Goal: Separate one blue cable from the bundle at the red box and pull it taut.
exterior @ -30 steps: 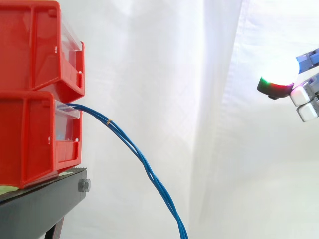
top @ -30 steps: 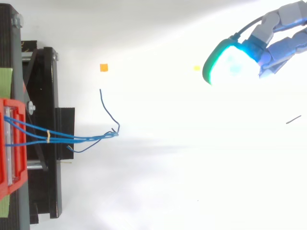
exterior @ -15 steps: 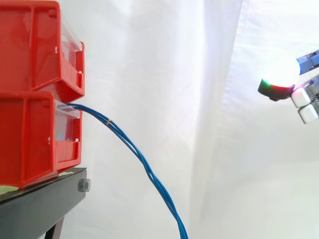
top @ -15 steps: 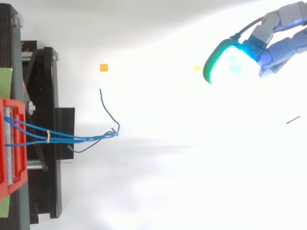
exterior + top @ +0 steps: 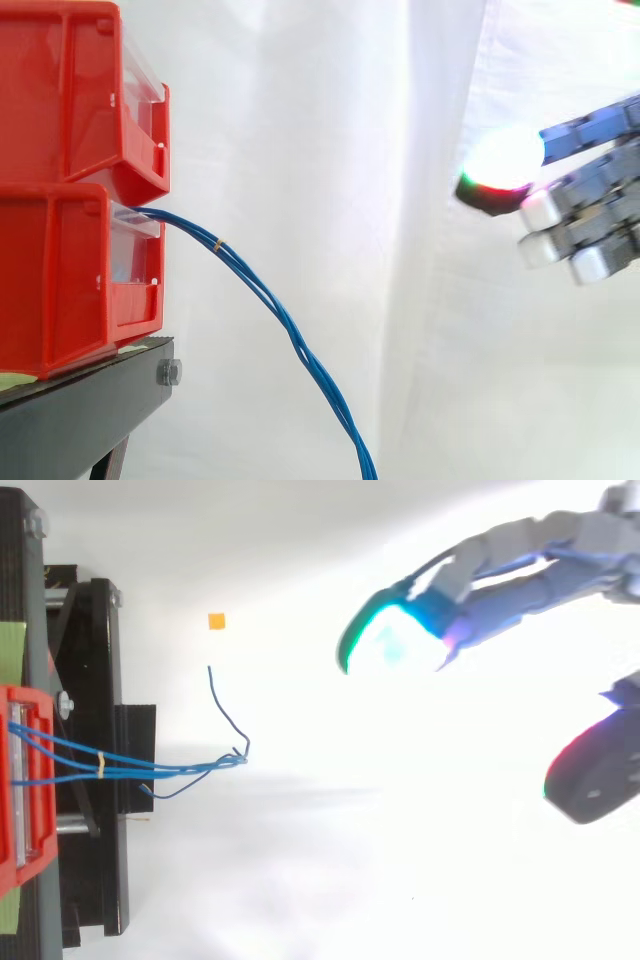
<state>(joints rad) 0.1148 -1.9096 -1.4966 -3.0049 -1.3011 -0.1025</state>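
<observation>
White curtain (image 5: pixel 300 150) behind, red box (image 5: pixel 70 270) at left.
Blue cable bundle (image 5: pixel 268 297) hung well apart from the hand (image 5: pixel 600 185), fingers straight, holding nothing.

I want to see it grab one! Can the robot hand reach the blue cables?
Probably yes: nothing stands between the open robot hand and the blue cables hanging from the lower red bin.

Robot hand (image 5: pixel 598 190) cut off at rt edge; blue cables (image 5: pixel 300 350) exit btm.
</observation>
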